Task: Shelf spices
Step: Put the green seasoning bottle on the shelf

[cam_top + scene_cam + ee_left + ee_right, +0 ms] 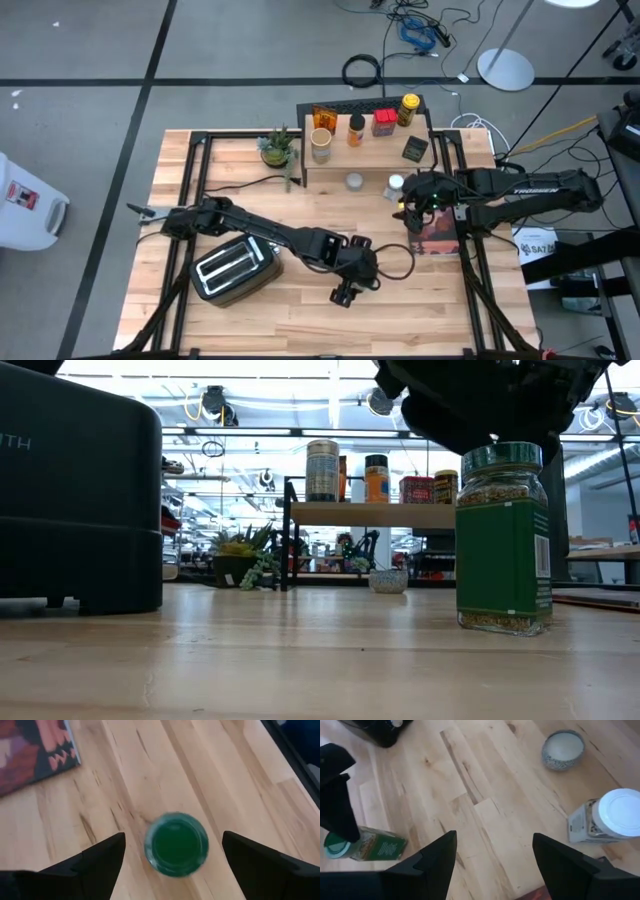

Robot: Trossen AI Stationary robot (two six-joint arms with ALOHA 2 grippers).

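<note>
Green-lidded jar (176, 844) upright on the wood-plank table (300, 320)

My left jaws (172, 855) hang spread above its round lid; my right jaws (492, 852) stand spread too; label unreadable.

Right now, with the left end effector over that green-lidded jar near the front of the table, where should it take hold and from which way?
Grip the green-lidded jar by its lid and neck, coming straight down. It stands upright on the table, and the left end effector is open directly above it, one finger on each side of the round lid, so probably only a descent is needed.

Green-lidded jar (503, 538) upright on table — five spices (352, 128) on shelf (365, 155).
</note>
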